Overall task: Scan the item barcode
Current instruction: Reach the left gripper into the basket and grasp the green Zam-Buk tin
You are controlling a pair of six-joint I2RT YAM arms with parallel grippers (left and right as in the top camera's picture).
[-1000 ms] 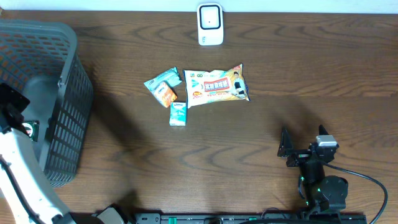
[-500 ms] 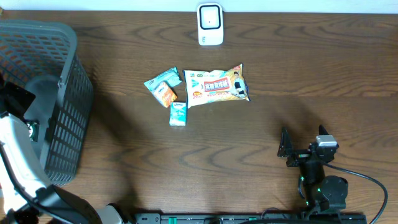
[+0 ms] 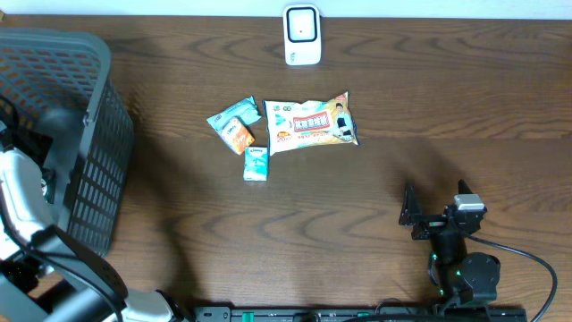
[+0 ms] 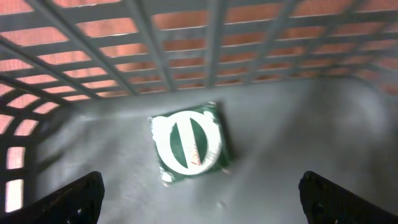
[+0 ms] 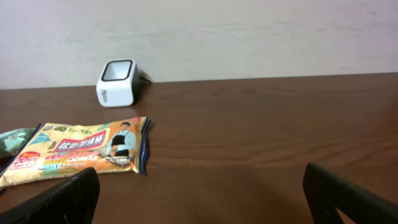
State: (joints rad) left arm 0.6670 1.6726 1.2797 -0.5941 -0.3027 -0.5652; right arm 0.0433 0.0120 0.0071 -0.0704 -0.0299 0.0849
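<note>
Green packet (image 4: 189, 142) on basket (image 4: 311, 124) floor shows clearly from left wrist.

Dark wooden table (image 3: 447, 107), pale wall (image 5: 249, 31)

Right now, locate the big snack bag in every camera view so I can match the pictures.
Overhead: snack bag lies above centre, just below the white scanner.
Left wrist: not in it; only the basket's inside shows.
Right wrist: snack bag at lower left, in front of the scanner.
Shared landmark: the white scanner, overhead and right wrist.
</note>
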